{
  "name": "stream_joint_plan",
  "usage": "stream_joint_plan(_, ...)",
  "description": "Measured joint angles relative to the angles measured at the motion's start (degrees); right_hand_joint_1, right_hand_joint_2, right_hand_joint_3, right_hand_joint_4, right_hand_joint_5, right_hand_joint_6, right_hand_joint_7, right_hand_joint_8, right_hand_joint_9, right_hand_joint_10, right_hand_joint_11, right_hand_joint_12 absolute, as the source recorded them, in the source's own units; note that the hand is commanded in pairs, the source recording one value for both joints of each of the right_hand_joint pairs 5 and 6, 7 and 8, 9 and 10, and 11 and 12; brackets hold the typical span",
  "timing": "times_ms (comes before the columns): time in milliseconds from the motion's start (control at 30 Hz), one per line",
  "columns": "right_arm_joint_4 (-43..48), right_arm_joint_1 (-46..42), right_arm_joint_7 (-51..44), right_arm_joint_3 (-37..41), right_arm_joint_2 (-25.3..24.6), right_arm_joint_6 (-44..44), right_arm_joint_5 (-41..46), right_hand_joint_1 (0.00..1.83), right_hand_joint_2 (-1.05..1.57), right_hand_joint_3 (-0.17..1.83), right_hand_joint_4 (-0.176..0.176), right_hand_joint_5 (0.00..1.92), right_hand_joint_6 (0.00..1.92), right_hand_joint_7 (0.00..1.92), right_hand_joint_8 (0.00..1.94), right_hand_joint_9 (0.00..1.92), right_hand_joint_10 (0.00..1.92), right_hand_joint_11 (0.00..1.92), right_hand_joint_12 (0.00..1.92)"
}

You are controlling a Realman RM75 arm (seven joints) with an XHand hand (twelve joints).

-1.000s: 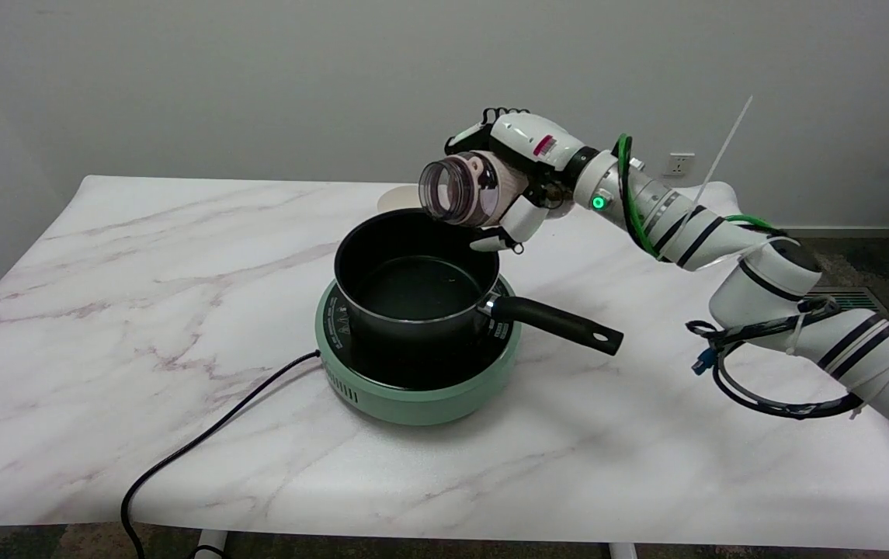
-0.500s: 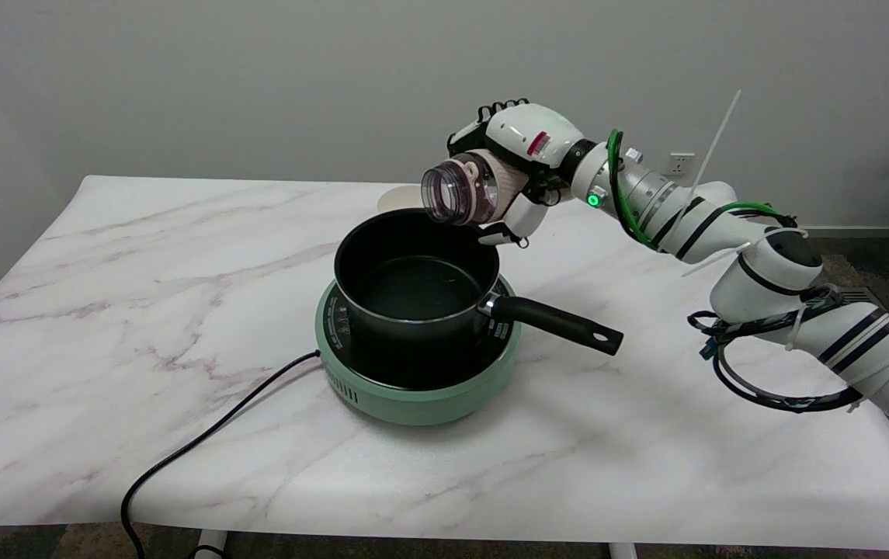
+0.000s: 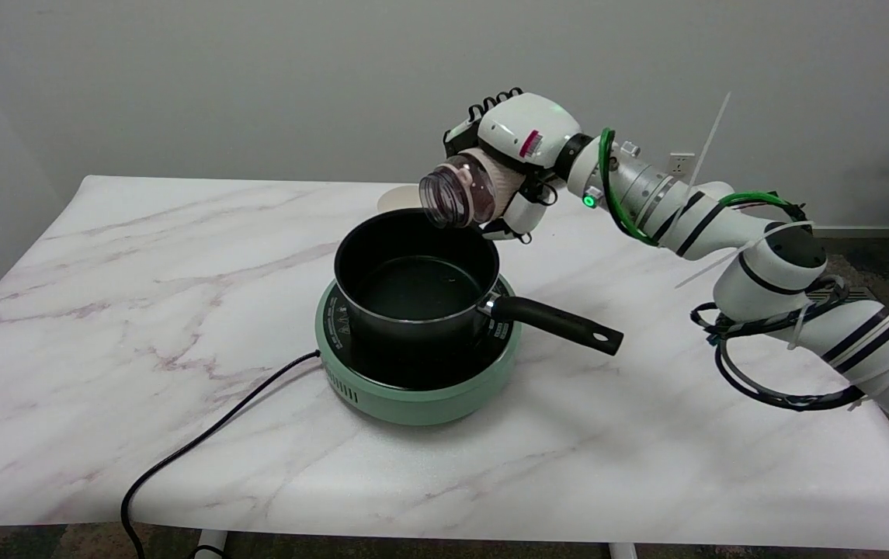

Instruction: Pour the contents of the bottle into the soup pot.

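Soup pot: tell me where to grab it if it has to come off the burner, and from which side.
Grip the soup pot by its long black handle, which juts out toward the picture's lower right past the green burner. Come from that side. The right hand, though, holds the bottle just now.

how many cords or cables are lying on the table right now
1: a black power cord runs from the green hot plate across the table and off its near edge. The robot's own cables hang off its arm, not on the table.

Clear glossy plastic bottle [image 3: 462, 192], matt black pot [image 3: 413, 287], smooth marble-look table [image 3: 102, 310], glossy white hand [image 3: 518, 155].
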Motion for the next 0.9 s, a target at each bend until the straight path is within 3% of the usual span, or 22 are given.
stream_joint_plan(500, 4.34, -1.22, 0.18, 1.29, 0.67, 0.57, -9.51, 1.41, 1.29, 0.63, 0.000, 1.92, 1.92, 1.92, 1.92, 1.37, 1.37, 1.25, 1.25)
stream_joint_plan(900, 6.76, -0.55, 0.74, 1.63, 1.59, 1.89, -15.86, 1.42, 1.25, 0.68, 0.000, 1.92, 1.92, 1.92, 1.92, 1.34, 1.34, 1.24, 1.24)
